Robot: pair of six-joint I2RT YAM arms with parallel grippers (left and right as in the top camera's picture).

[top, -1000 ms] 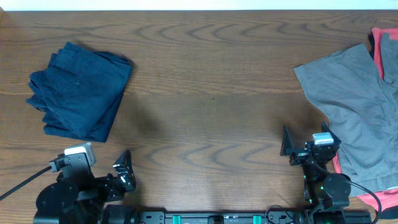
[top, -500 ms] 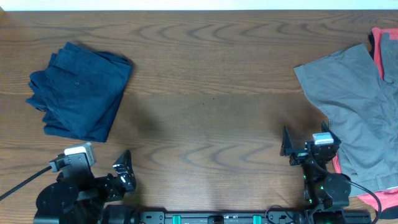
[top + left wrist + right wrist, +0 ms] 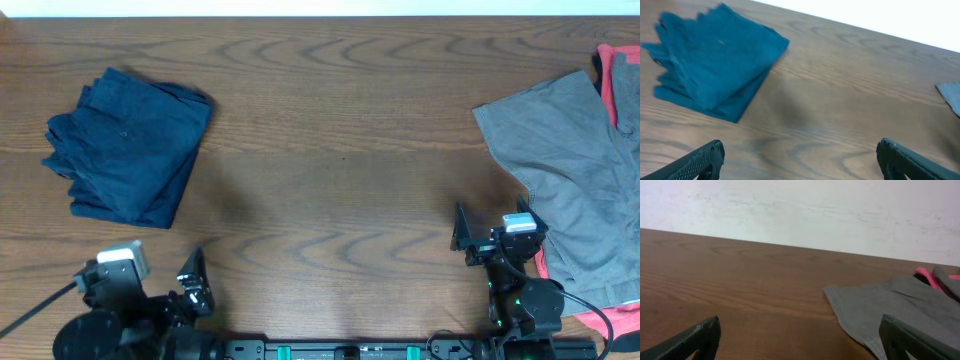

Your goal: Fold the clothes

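Status: left hand (image 3: 193, 283) raised over my near edge of the desk (image 3: 340, 150), fingers spread wide, nothing between them; right hand (image 3: 472, 236) same, fingers apart and empty, wrist view shows only bare wood in the gap. Navy piece (image 3: 130, 145) sits ahead of the left hand and off to its left, well apart from it; it looks folded into a compact stack, edges a bit uneven, so I'd count that one done. Grey garment (image 3: 570, 170) lies ahead and to the right of the right hand, its near edge just beside the hand; it's spread out flat with a few creases, not folded. Coral-red piece (image 3: 620, 85) is beyond the grey one, further right of the right hand, mostly covered by it or cut off at the frame edge; more red shows under the grey near my right wrist, and I can't tell whether it's the same garment. My estimate: roughly a third through; one folded, grey and red left. Next job looks like the grey one, needing both hands given its width; right hand is closest, left has to cross the bare middle.
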